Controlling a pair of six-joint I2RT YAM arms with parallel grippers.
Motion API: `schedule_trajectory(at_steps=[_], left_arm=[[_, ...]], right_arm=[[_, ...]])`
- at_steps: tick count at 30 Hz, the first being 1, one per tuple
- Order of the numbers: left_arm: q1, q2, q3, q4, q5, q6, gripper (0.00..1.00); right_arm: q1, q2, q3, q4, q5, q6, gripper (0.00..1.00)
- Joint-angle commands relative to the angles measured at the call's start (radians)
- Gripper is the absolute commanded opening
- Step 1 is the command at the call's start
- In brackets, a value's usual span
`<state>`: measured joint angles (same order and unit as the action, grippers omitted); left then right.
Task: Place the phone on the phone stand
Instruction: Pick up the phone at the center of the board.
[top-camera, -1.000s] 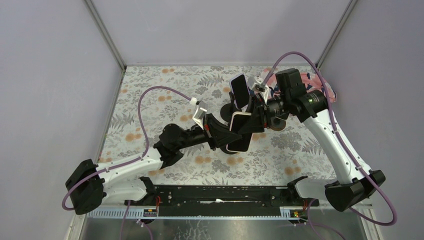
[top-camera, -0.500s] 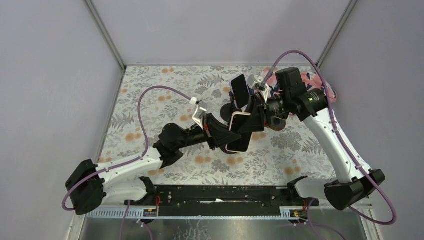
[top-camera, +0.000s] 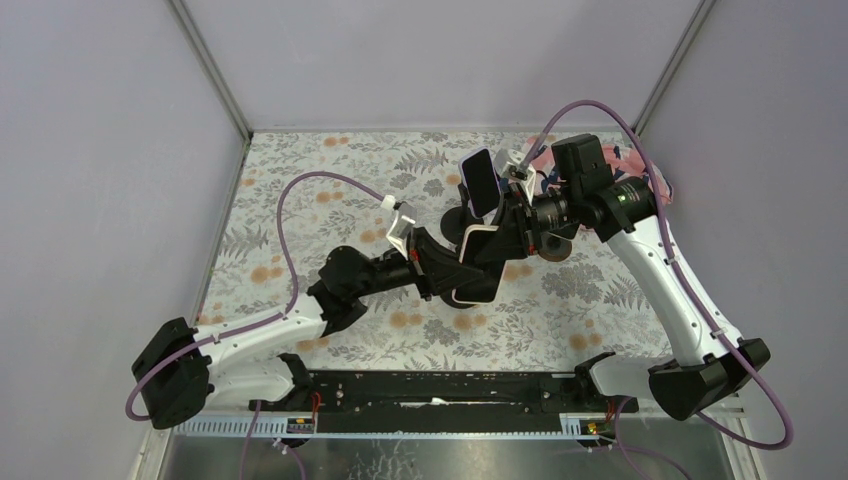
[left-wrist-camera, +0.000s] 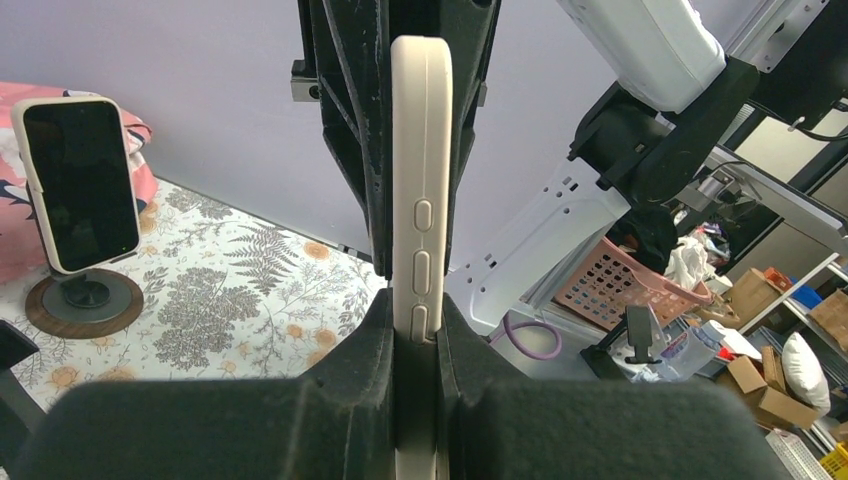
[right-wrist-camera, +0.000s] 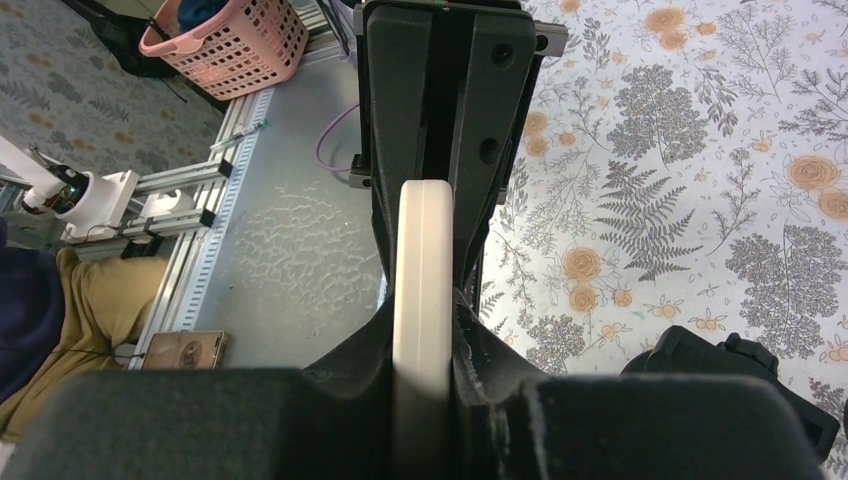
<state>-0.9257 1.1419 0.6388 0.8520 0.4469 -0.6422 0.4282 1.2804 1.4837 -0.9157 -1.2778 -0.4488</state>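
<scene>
A phone in a cream case (top-camera: 478, 262) hangs above the middle of the floral table, gripped from both ends. My left gripper (top-camera: 455, 272) is shut on its lower end. In the left wrist view the phone (left-wrist-camera: 420, 180) stands edge-on between the left gripper (left-wrist-camera: 413, 330) pads, side buttons showing. My right gripper (top-camera: 500, 240) is shut on its upper end, and the phone's edge (right-wrist-camera: 423, 260) fills the right gripper (right-wrist-camera: 425, 340). A round brown phone stand base (top-camera: 556, 248) shows partly beneath my right wrist.
Another phone with a dark screen (top-camera: 478, 183) leans on a stand with a round base (left-wrist-camera: 85, 300) at the back centre. Pink cloth (top-camera: 655, 178) lies at the back right. Purple cables loop over both arms. Grey walls close the table on three sides.
My right gripper's jaws have closed onto the phone's upper end. The phone and both grippers have stayed almost in place.
</scene>
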Motion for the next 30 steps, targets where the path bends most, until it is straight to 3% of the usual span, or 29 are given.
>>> schedule_trajectory(at_steps=[1,2,3,4,5,7,8,14,18,22,30], left_arm=[[0.013,-0.008,0.015,0.076,-0.009,-0.04,0.0],[0.014,-0.011,0.014,0.068,-0.016,-0.044,0.1],[0.017,-0.015,0.01,0.055,-0.03,-0.048,0.3],[0.018,-0.024,0.002,0.045,-0.041,-0.052,0.42],[0.019,-0.046,-0.011,0.036,-0.06,-0.052,0.64],[0.021,-0.092,-0.051,0.014,-0.092,-0.03,0.84],[0.022,-0.14,-0.075,-0.019,-0.128,-0.008,0.88],[0.022,-0.373,-0.27,-0.148,-0.31,0.195,0.93],[0.02,-0.375,-0.479,-0.003,-0.432,0.298,0.93],[0.019,-0.143,-0.572,0.267,-0.541,0.356,0.92],[0.005,0.444,-0.427,0.678,-0.609,0.454,0.93]], right_arm=[[0.008,-0.016,0.023,-0.015,-0.069,-0.048,0.0],[0.008,-0.018,0.024,-0.016,-0.071,-0.052,0.0],[0.0,-0.02,0.024,-0.017,-0.076,-0.052,0.0],[-0.011,-0.023,0.023,-0.013,-0.088,-0.05,0.0],[-0.027,-0.027,0.021,-0.004,-0.104,-0.037,0.0],[-0.071,-0.041,0.002,0.042,-0.141,0.007,0.0],[-0.095,-0.059,-0.022,0.076,-0.156,0.035,0.0],[-0.248,-0.154,-0.211,0.39,-0.245,0.297,0.0],[-0.364,-0.183,-0.281,0.537,-0.242,0.405,0.0],[-0.422,-0.198,-0.292,0.524,-0.193,0.39,0.0],[-0.466,-0.212,-0.305,0.513,-0.185,0.374,0.0]])
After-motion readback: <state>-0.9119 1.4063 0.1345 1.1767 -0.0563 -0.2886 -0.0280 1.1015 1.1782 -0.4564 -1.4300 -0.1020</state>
